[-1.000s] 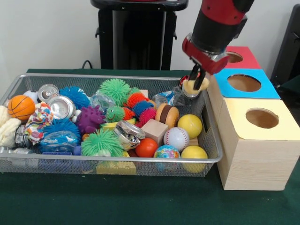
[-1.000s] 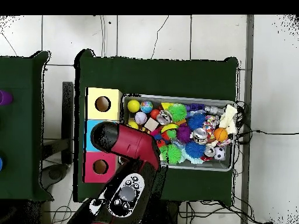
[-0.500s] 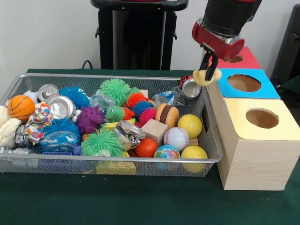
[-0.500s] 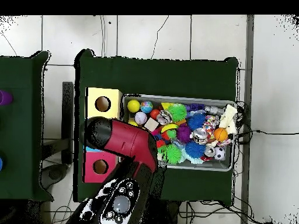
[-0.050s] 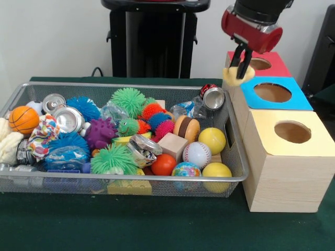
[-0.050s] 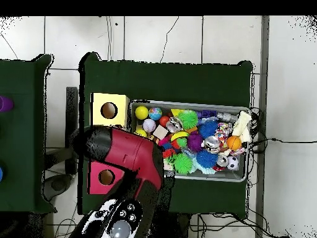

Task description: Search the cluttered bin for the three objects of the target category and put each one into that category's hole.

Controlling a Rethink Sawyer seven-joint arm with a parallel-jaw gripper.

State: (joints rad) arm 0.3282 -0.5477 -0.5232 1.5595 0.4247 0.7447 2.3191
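From the front, the red and black arm (image 5: pixel 255 21) is entering at the top edge, its upper part cut off. Its gripper (image 5: pixel 240 65) is hanging at about 1 o'clock of the picture, jaws clamped on a small pale yellow object (image 5: pixel 237 76) whose exact kind is hard to make out. The object is hovering above the gap between the wire mesh bin (image 5: pixel 120 180) and the boxes, near the left edge of the blue-topped box (image 5: pixel 272 93).

Three wooden boxes are standing in a row at 3 o'clock of the bin: the yellow-topped box (image 5: pixel 285 157) nearest the camera, the blue-topped one behind it, then the red-topped box (image 5: pixel 267 64), partly hidden by the gripper. Each top has a round hole.

From overhead, the arm (image 6: pixel 127 158) is covering the blue-topped box entirely and hiding the gripper and what it is holding.

The bin is crowded. A crushed can (image 5: pixel 213 97) is lying at its far right corner, just below the held object. Near it are a toy burger (image 5: pixel 187 127), two yellow balls (image 5: pixel 212 140), a baseball (image 5: pixel 197 154), a globe ball (image 5: pixel 186 170), a wooden block (image 5: pixel 172 146), spiky green balls (image 5: pixel 113 160), a purple spiky ball (image 5: pixel 100 133) and a small basketball (image 5: pixel 23 120) at 9 o'clock.
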